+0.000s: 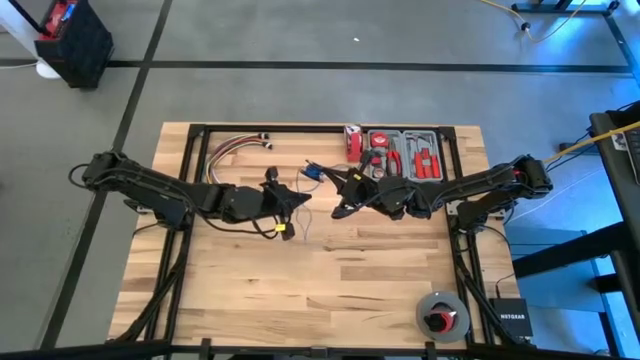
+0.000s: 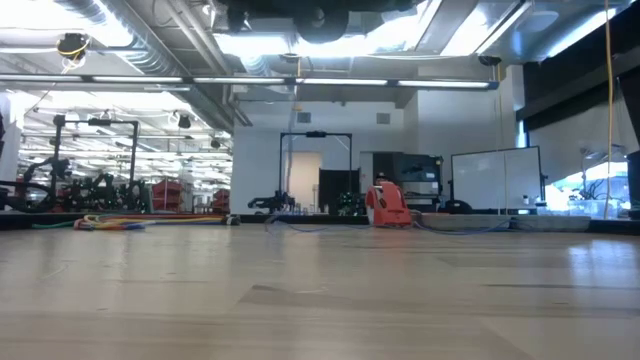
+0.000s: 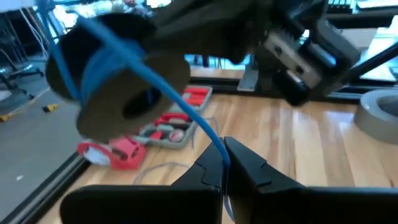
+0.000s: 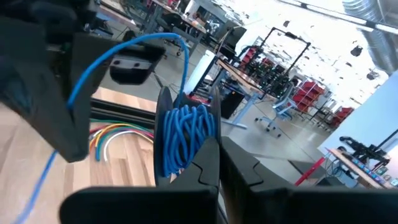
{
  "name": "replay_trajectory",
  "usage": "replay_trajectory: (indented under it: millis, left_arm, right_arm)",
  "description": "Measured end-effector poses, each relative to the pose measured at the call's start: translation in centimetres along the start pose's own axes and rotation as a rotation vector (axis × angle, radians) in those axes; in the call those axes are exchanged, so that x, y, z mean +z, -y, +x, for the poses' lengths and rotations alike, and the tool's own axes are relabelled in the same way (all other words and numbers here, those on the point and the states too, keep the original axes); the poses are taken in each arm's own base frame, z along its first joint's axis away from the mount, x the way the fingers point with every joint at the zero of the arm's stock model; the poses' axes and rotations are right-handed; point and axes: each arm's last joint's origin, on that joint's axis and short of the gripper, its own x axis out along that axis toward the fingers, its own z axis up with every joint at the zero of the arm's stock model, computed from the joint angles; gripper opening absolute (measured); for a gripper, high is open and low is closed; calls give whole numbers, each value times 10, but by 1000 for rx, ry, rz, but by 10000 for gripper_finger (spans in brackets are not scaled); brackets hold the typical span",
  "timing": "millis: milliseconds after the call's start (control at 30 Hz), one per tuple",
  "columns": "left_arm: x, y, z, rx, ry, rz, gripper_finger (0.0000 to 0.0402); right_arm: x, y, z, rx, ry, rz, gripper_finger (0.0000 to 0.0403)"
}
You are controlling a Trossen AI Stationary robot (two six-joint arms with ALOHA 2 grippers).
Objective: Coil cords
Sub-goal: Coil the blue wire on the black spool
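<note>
Wooden table [image 1: 330,270] carries a tool tray [image 1: 404,154] at its 12 o'clock edge, a tape roll [image 1: 441,315] toward 5 o'clock and coloured wires [image 1: 232,147] near 11 o'clock. Over the middle, both arms meet. Left gripper [image 3: 222,163] is pinched together on the blue cord [image 3: 180,102], which runs from its tips toward 10 o'clock onto a spool [image 3: 118,78]. Right gripper [image 4: 217,163] is clamped on that spool [image 4: 185,138], wound with cord [image 4: 183,134].

Blue cord [image 4: 183,138] wound on dark spool [image 3: 118,74]; black left hand [image 3: 224,163]; pale wood surface [image 1: 330,270]; red tools [image 1: 420,160] in grey tray.
</note>
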Motion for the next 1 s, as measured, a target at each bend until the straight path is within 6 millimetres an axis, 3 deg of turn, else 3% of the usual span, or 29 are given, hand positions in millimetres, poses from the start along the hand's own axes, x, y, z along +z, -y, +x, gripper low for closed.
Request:
replay_trajectory:
  millis: [267, 433, 600, 1000]
  left_arm:
    - [17, 15, 21, -19, 27, 35, 0]
    - [10, 26, 49, 2, -29, 86, 0]
    - [-3, 22, 65, 49, -100, 99, 0]
    - [-1, 30, 59, 10, -89, 141, 8]
  right_arm:
    - [-7, -11, 8, 26, -3, 5, 2]
    - [-9, -15, 11, 38, 8, 9, 2]
    - [-8, -15, 8, 40, 4, 16, 2]
    - [1, -5, -2, 42, 10, 34, 2]
